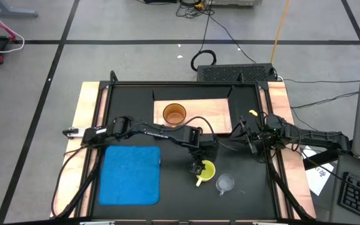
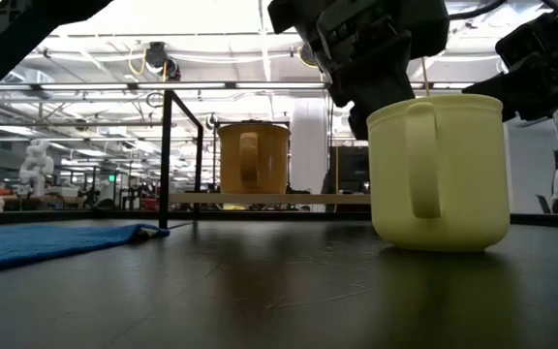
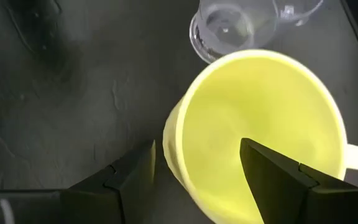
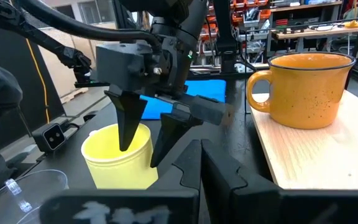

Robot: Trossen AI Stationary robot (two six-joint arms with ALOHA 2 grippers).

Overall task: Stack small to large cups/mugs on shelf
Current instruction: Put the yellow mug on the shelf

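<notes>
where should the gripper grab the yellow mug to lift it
By the rim wall, from straight above. The yellow mug stands upright and open-topped, so one finger fits inside and one outside, as the left gripper is placed now. Keep to the side away from the handle and the clear glass cup.

You've got an orange-brown mug (image 4: 308,89) with dark speckles and a dark rim, a pale yellow mug (image 3: 260,130), a clear glass cup (image 3: 229,28), a light wood shelf (image 1: 211,112), a blue mat (image 1: 130,175), a black desk (image 1: 174,194) and a dark left claw (image 4: 140,146).
</notes>
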